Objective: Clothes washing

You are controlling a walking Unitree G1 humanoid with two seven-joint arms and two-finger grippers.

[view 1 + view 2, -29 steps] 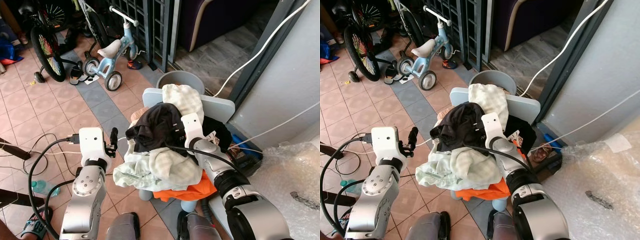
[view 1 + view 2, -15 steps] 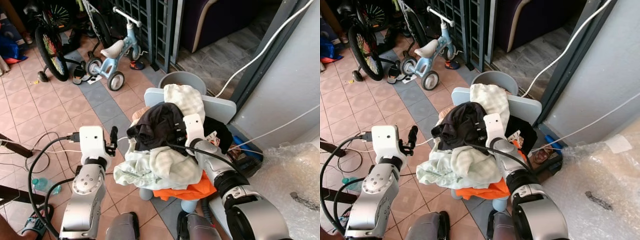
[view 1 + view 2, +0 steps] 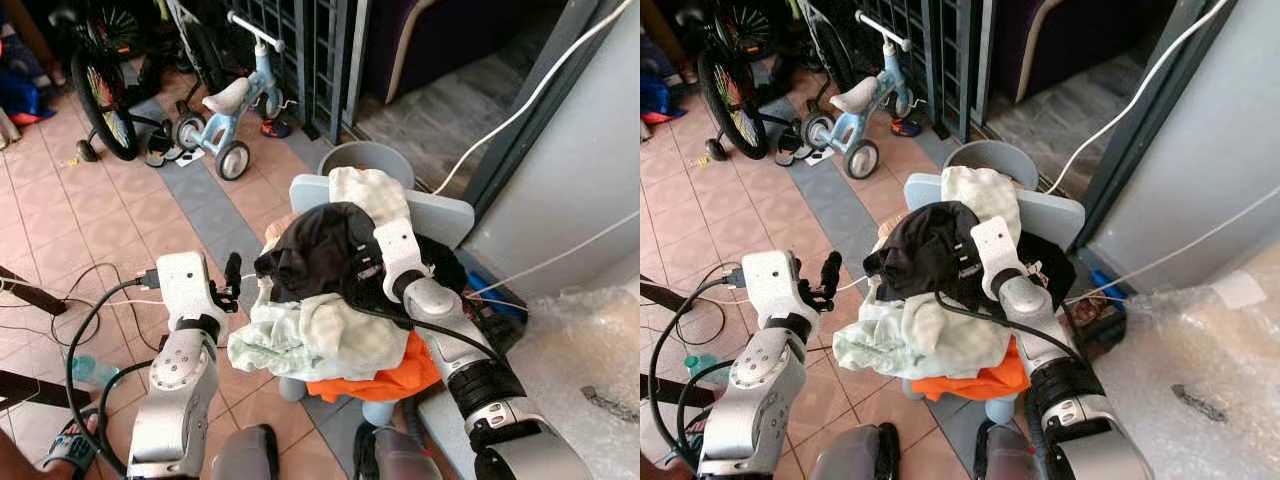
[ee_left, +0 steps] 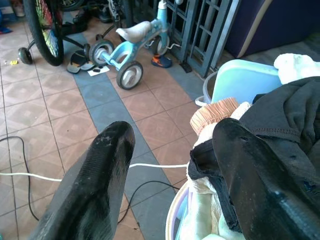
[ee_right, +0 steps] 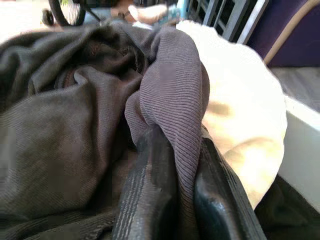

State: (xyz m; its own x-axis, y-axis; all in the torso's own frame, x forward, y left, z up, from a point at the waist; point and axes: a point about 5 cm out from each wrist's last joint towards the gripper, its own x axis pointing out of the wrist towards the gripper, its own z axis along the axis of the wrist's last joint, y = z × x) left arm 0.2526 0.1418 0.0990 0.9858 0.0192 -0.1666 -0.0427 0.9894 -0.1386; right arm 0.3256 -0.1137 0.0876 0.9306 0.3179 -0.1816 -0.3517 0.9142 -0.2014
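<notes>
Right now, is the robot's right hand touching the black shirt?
Touching. The right wrist view shows a fold of the black shirt pinched between the right gripper's two fingers, with no gap.

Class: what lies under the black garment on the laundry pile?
Under the black garment, pinched by the right gripper, lie a pale green cloth and an orange one. Whatever is deeper in the pile is covered.
</notes>
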